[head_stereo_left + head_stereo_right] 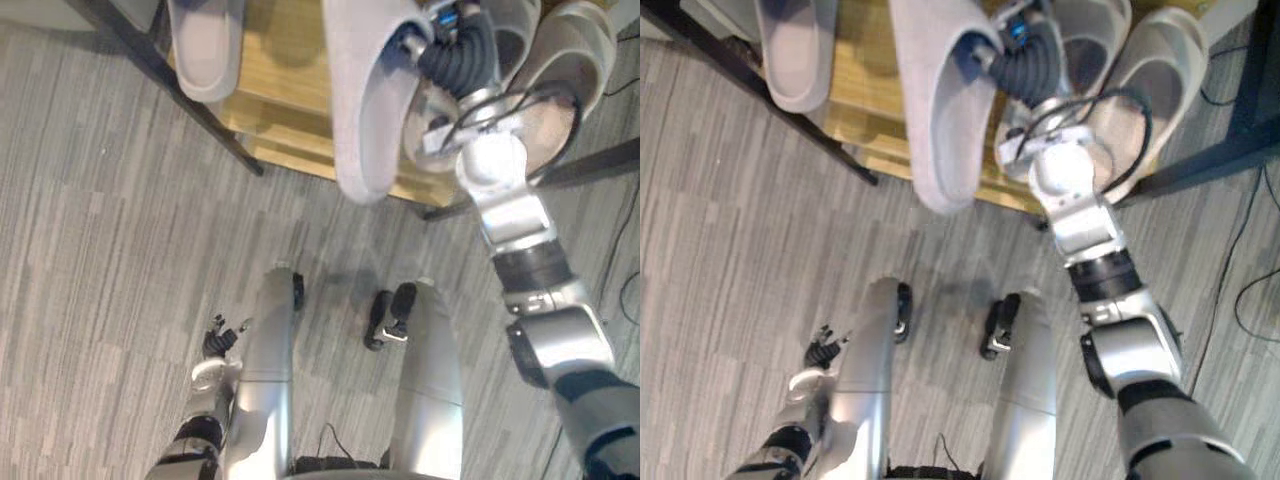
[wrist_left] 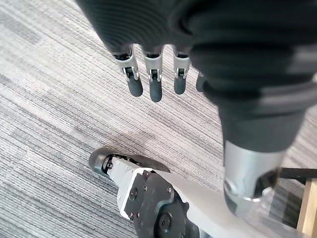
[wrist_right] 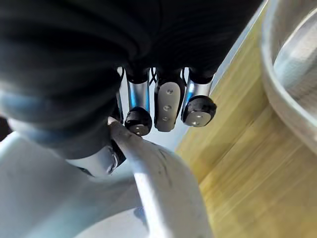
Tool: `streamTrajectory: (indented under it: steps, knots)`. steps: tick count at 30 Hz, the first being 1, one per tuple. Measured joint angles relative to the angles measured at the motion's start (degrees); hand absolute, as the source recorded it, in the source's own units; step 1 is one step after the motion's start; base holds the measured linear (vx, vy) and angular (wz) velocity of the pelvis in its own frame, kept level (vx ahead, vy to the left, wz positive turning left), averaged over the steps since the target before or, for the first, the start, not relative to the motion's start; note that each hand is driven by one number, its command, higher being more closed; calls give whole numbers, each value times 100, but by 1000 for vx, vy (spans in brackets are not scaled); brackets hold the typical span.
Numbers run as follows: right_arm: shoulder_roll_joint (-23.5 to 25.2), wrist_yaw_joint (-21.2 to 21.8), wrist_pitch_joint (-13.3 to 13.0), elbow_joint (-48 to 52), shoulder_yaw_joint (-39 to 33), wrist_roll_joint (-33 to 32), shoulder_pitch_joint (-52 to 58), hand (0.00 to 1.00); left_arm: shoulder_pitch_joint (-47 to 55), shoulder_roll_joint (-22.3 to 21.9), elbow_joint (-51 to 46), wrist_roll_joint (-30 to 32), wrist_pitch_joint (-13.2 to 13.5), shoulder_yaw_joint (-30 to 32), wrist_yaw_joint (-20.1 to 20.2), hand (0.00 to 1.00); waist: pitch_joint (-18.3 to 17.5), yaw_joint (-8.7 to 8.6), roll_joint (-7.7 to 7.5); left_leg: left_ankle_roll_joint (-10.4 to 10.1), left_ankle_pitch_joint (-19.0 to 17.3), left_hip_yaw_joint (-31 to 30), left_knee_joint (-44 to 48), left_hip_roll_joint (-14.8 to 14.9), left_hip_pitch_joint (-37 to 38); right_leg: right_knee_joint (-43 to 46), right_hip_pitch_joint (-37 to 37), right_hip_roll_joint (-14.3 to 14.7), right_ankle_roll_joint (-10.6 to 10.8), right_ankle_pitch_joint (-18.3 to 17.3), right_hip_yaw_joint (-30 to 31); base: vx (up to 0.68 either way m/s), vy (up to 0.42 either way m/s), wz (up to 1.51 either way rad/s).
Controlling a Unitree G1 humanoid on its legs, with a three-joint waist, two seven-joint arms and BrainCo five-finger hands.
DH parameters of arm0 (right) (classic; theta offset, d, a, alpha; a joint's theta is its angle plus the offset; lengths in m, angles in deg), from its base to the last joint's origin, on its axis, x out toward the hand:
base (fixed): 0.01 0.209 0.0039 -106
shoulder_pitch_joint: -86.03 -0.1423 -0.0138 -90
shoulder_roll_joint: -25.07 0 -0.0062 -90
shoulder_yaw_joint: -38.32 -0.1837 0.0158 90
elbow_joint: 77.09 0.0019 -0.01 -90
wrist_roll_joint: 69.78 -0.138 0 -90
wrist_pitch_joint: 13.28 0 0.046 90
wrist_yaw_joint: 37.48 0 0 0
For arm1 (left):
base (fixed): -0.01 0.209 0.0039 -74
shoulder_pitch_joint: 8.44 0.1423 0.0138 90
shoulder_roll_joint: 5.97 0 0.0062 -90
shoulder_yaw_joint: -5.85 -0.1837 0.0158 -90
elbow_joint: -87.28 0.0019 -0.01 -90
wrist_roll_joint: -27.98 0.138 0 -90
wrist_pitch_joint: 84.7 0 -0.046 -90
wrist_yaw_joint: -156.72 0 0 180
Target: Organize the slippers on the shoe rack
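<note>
One grey slipper (image 1: 362, 100) hung over the wooden shoe rack (image 1: 285, 85), its rim gripped by the curled fingers of our right hand (image 1: 450, 45), while our left hand (image 2: 154, 82) hung low above the floor (image 1: 100, 250), fingers relaxed.

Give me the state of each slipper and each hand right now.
Held grey slipper: gripped at its rim, heel overhanging the wooden shelf.
Left grey slipper: lying on the shelf.
Two pale slippers: side by side on the shelf.
Right hand: shut on the held slipper.
Left hand: open, hanging low, empty.
</note>
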Motion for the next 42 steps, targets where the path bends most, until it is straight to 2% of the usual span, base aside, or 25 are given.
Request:
streamTrajectory:
  steps: [5,12,16,17,22,29,35,42]
  knots:
    - [315,-120,107,-824,-208,0,-334,100,41,-23,-30,-105,16,-14,-7,0,-246,65,3,-68,39,-91,19,23,-269,25,-201,-4,-36,-9,-109,9,-31,5]
    - [353,-303,154,-1519,-226,-5,-652,100,66,-32,-41,-172,109,-136,-117,0,-424,145,7,-144,84,-176,-23,11,-382,21,-272,-35,-71,-26,-211,8,-29,6]
    - [399,-346,160,-1797,-533,-7,-802,100,59,-40,-75,-317,144,-220,-126,0,-464,231,3,-215,124,-219,-92,-3,-387,0,-272,-53,-114,-40,-268,0,-40,6]
    - [492,-390,154,-1978,-681,-17,-871,0,60,-46,-68,-319,147,-229,-126,0,-513,240,7,-243,144,-232,-145,-13,-387,-29,-271,-72,-136,-45,-294,11,-56,10]
    - [612,-559,175,-2411,-928,-20,-968,0,61,-98,-72,-337,230,-285,-159,0,-757,348,7,-320,240,-291,-365,-13,-382,-193,-255,-79,-188,-20,-397,19,-46,7]
    - [711,-816,218,-2645,-1572,-74,-1147,0,61,-113,-71,-442,249,-296,-237,0,-788,347,41,-333,311,-306,-507,14,-263,-315,-90,-106,-202,-13,-494,4,-21,3]
    - [761,-818,217,-2649,-1564,-282,-1147,0,62,-147,-20,-445,249,-284,-344,0,-941,346,37,-335,356,-261,-629,26,-200,-409,-56,-116,-248,14,-493,3,-12,2]
    - [803,-774,206,-2656,-1497,-305,-1146,0,62,-167,35,-553,260,-193,-360,0,-948,336,35,-335,355,-215,-727,109,-10,-547,125,-52,-269,29,-494,-1,-20,-5]
